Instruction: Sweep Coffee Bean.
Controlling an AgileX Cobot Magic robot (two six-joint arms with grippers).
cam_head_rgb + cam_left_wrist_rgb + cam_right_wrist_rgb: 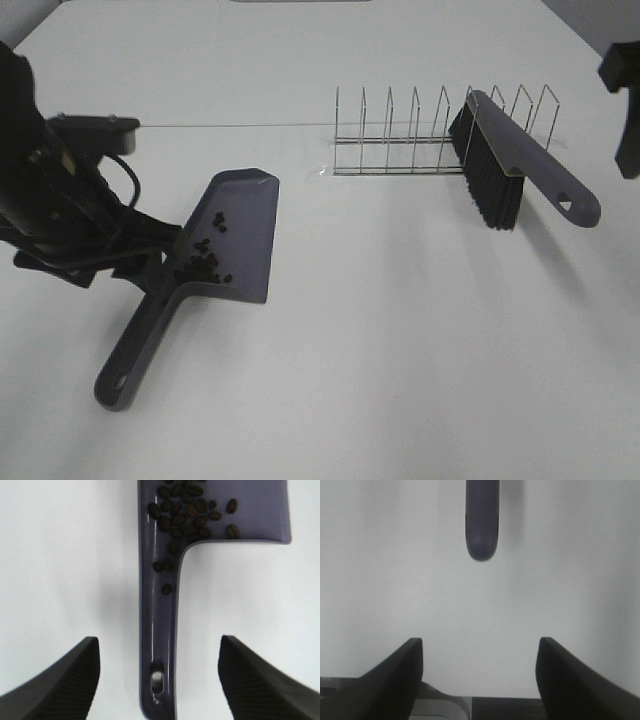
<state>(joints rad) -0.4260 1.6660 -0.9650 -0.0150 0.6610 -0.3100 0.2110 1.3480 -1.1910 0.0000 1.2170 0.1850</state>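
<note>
A grey dustpan (245, 220) lies flat on the white table, left of centre, with its handle (125, 370) pointing to the front. The coffee beans (200, 265) sit heaped at the pan's front left, by the handle; in the left wrist view the beans (187, 515) fill that corner and a few lie in the handle channel (157, 630). My left gripper (159, 640) is open, with its fingers either side of the handle and not touching it; it also shows in the high view (150, 250). A grey brush (510, 150) with black bristles leans on a wire rack. My right gripper (477, 640) is open and empty, a short way from the brush handle tip (481, 525).
A wire dish rack (400, 140) stands at the back centre with the brush against its right end. The left arm (50, 190) takes up the left edge. Only part of the right arm (625, 100) shows, at the far right edge.
</note>
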